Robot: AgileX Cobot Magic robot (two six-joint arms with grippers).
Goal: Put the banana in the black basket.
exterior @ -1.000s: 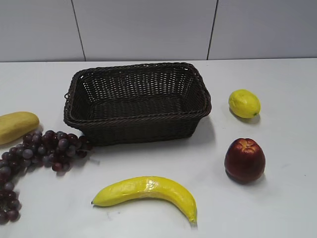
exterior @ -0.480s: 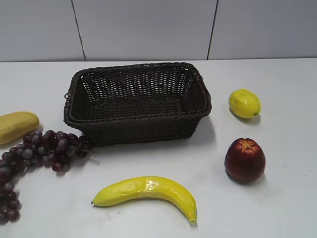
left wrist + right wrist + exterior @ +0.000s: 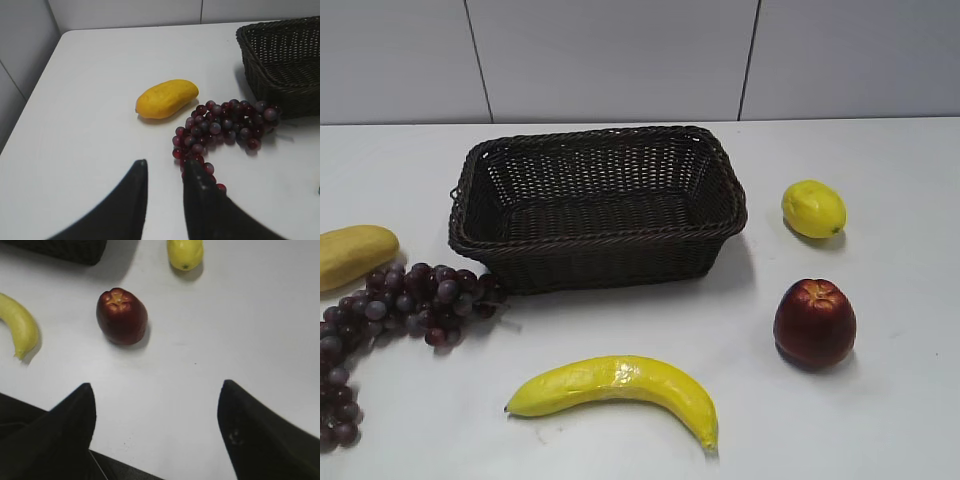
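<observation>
The banana (image 3: 620,385) lies on the white table in front of the black basket (image 3: 600,238), curved and glossy yellow. One end of it shows at the left of the right wrist view (image 3: 20,325). The basket is empty, and its corner shows in the left wrist view (image 3: 280,65). My left gripper (image 3: 165,165) hangs over the table by the grapes, its fingers a narrow gap apart with nothing between them. My right gripper (image 3: 156,390) is wide open and empty, to the right of the banana. Neither gripper shows in the exterior view.
A bunch of dark red grapes (image 3: 410,300) (image 3: 225,127) and a stubby pale yellow fruit (image 3: 350,250) (image 3: 166,98) lie left of the basket. A lemon (image 3: 813,208) (image 3: 185,252) and a red apple (image 3: 814,322) (image 3: 121,316) lie to its right.
</observation>
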